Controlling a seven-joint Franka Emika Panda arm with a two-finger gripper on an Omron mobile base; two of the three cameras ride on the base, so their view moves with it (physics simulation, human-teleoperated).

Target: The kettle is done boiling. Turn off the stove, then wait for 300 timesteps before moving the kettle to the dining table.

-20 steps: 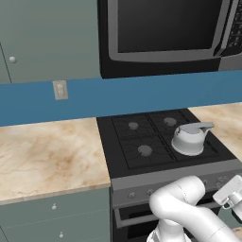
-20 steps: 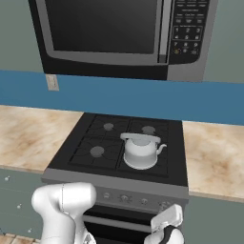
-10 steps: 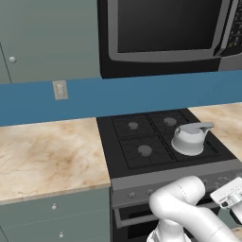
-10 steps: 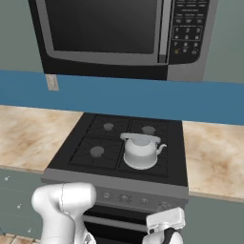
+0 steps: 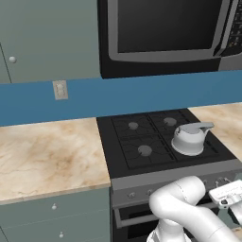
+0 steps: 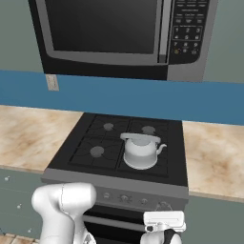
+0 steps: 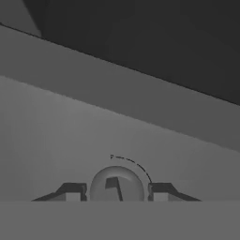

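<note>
Kettle (image 6: 141, 151) sits on the stove's (image 5: 142, 137) front-right burner, untouched. Gripper (image 7: 116, 191) at the front panel, tips straddling a knob (image 7: 116, 186), apparently clamped on it. Risks: tips slipping off the small knob mid-turn, or under-rotating so the burner remains lit.

- The kettle (image 5: 189, 139) is smooth silver-grey metal with a soft sheen.
- The stove (image 6: 95, 138) has a matt black top, dark grates and a plain grey front panel.
- The table (image 5: 47, 153) is polished beige marble-patterned stone.
- The microwave (image 6: 114, 33) has a glossy dark door.
</note>
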